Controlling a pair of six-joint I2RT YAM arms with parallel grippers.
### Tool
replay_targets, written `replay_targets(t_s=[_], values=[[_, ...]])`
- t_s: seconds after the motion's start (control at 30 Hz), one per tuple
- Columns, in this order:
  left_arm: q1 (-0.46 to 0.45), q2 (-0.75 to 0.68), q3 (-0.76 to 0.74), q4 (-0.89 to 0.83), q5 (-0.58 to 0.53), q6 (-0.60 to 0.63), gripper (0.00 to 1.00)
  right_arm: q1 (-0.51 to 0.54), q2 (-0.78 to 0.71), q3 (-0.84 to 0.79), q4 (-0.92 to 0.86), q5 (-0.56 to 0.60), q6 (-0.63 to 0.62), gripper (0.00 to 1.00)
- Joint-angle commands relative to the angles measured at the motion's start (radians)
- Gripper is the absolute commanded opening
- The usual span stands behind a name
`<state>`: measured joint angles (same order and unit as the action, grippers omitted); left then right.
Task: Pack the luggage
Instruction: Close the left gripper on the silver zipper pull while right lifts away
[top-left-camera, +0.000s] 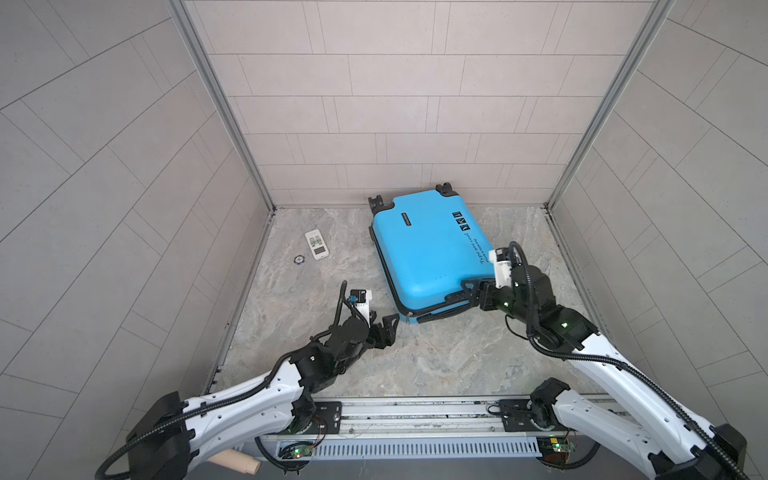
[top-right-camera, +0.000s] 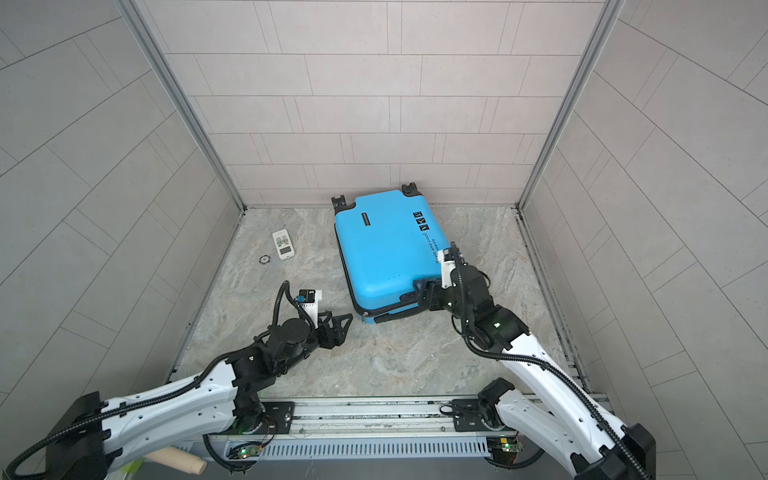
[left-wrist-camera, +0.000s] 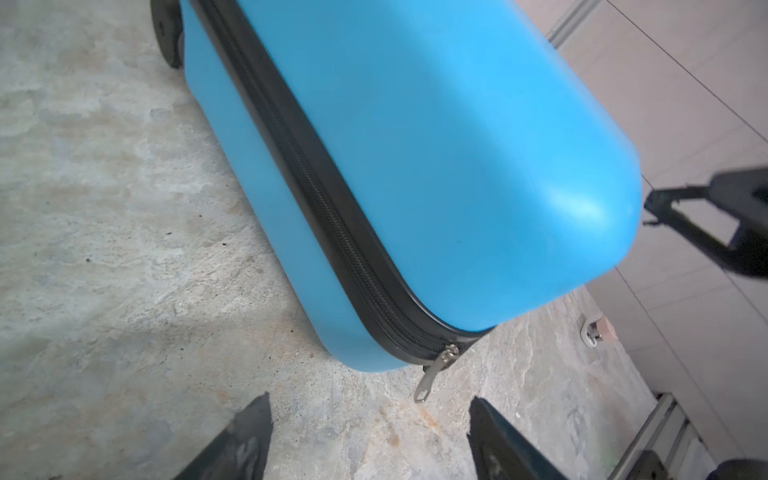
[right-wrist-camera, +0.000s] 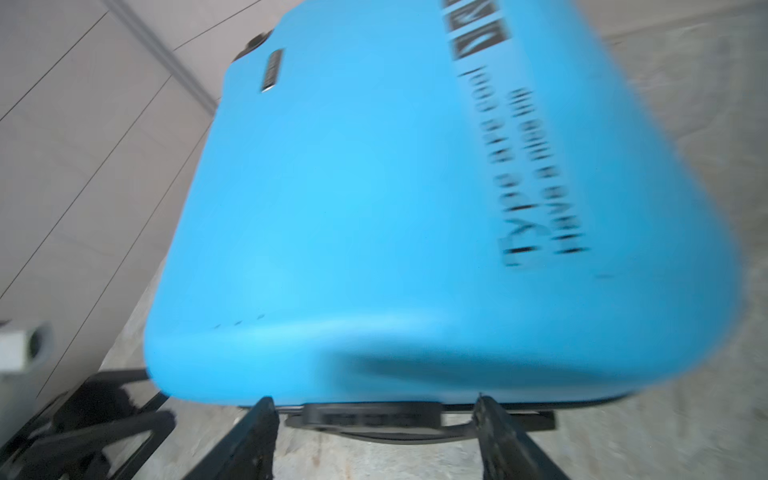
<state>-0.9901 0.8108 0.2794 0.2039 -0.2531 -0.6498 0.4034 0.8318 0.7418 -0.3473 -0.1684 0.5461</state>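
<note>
The luggage (top-left-camera: 428, 249) (top-right-camera: 386, 249) is a bright-blue hard-shell suitcase. It lies flat and closed on the stone floor near the back wall, wheels toward the wall. My left gripper (top-left-camera: 386, 327) (top-right-camera: 341, 324) (left-wrist-camera: 370, 401) is open just short of the near corner, where the metal zipper pull (left-wrist-camera: 432, 376) hangs from the black zipper band. My right gripper (top-left-camera: 473, 293) (top-right-camera: 422, 291) (right-wrist-camera: 374, 401) is open at the near end of the luggage (right-wrist-camera: 395, 208). Its fingers stand on either side of the black carry handle (right-wrist-camera: 374, 419) without pinching it.
A white remote control (top-left-camera: 318, 245) and a small round token (top-left-camera: 298, 259) lie on the floor at the back left. Tiled walls close in the back and both sides. A metal rail (top-left-camera: 415, 411) runs along the front edge.
</note>
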Motion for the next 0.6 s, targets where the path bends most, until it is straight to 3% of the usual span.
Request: replay_targets(t_s=[0.0,0.13,0.27,0.57], values=[[-0.065,-0.002,-0.08,0.199,-0.112,0.197,0.76,-0.162,-0.023,-0.003,-0.136,-0.097,-0.01,0.77],[-0.109,0.085,-0.106,0.352,-0.138,0.3,0.75,-0.349,-0.015,-0.018,-0.144,-0.195,0.008,0.77],[-0.131,0.221,-0.132,0.591,-0.126,0.399,0.74,-0.468,0.032,-0.028,-0.113,-0.269,0.033,0.77],[-0.134,0.56,-0.12,0.976,-0.245,0.471,0.64,-0.51,0.089,-0.051,-0.095,-0.308,0.057,0.76]])
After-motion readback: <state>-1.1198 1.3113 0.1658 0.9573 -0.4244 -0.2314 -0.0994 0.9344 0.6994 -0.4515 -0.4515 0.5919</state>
